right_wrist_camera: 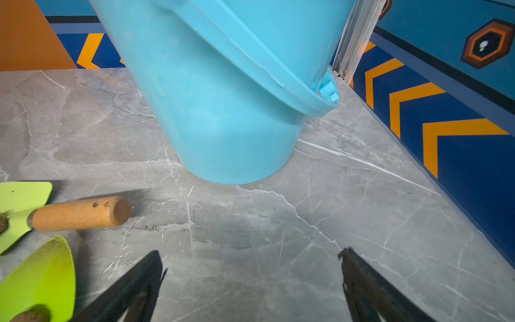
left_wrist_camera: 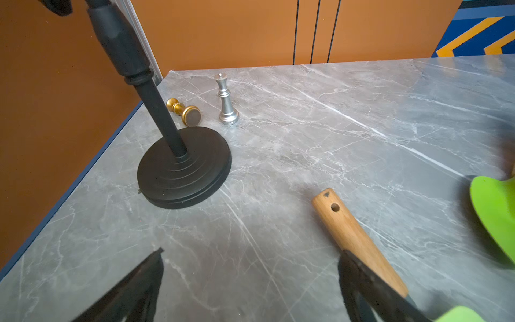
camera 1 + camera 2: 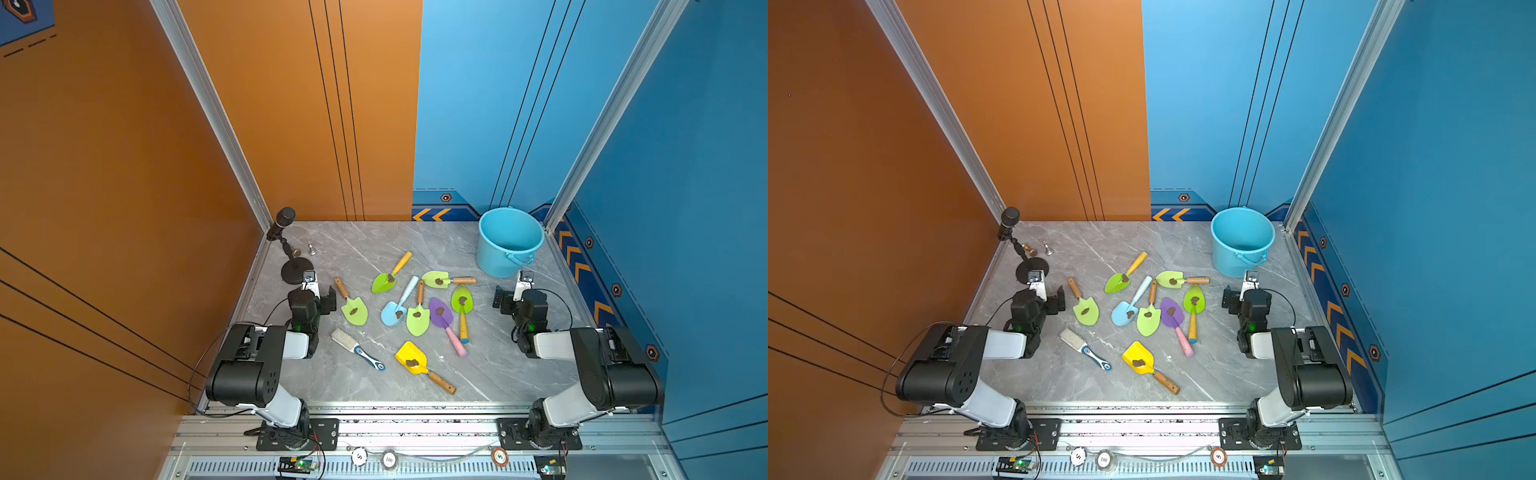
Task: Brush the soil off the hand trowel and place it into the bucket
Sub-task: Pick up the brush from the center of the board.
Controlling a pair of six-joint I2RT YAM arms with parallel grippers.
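Found left gripper (image 2: 250, 267) and right gripper (image 1: 250, 264) spread wide, holding nothing. Green trowel (image 3: 360, 318) lying flat just beside left gripper, soil (image 3: 353, 311) on blade — bucket (image 3: 498, 262) well apart. Judged light, rigid, smooth-bladed; best taken by wooden handle (image 2: 356, 239).

A: Is there any writing that one can read here?

B: Very little. In both top views a round chip (image 3: 389, 459) lies on the metal frame (image 3: 436, 432) at the front, and it carries the number "100".

A: And the chips beside it?

B: The white chip (image 3: 359, 456) and the orange chip (image 3: 500, 457) each carry one mark, perhaps "$" or "5". I cannot tell which.

A: Any signs on the walls?

B: Only yellow arrow marks (image 3: 432, 215) on the dark blue band (image 3: 465, 212) and orange-rimmed hexagons on the blue walls, with no words.
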